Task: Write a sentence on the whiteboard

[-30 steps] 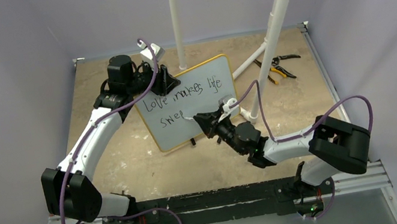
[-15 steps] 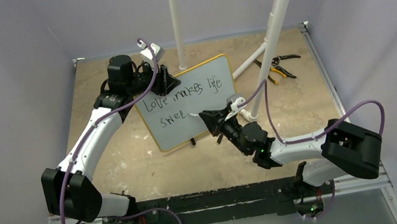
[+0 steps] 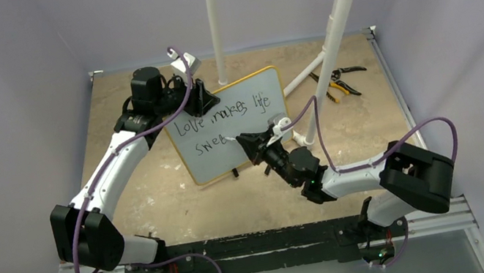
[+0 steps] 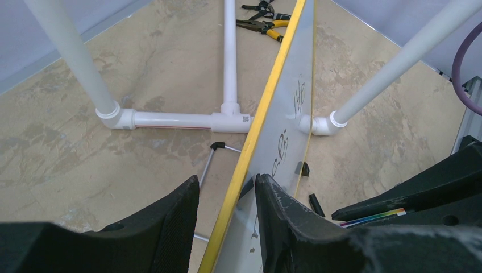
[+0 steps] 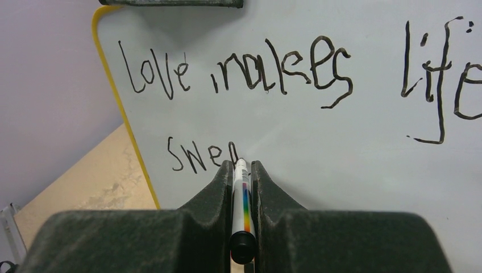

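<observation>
We see the whiteboard (image 3: 245,152) standing on its small black feet on the tan table (image 3: 161,202), towards the far middle. It leans back and is turned a little, so that its left edge sits nearer the arms' side. Its yellow frame runs close in front of a white pipe stand (image 3: 214,30), and one slanted pipe comes down just beside the board's right edge. On the pale face we read "love makes life" in black along the top line, with "swee" below it at the left. The right gripper (image 5: 242,166) is clenched on a marker (image 5: 242,196) with a rainbow band. Its two dark fingers (image 5: 213,193) press the barrel from both sides, and the black cap end points back at the wrist camera. The white tip rests on the board right at the last letter of "swee". The left gripper (image 4: 227,196) sits at the board's upper left corner with its fingers (image 4: 170,227) on either side of the yellow edge. One finger lies against the written face, and a slit of floor shows between the other finger and the frame, so we cannot tell whether the jaws really pinch the board. A pair of pliers (image 3: 336,82) with yellow and black handles lies on the table behind and to the right, well apart from the board.
</observation>
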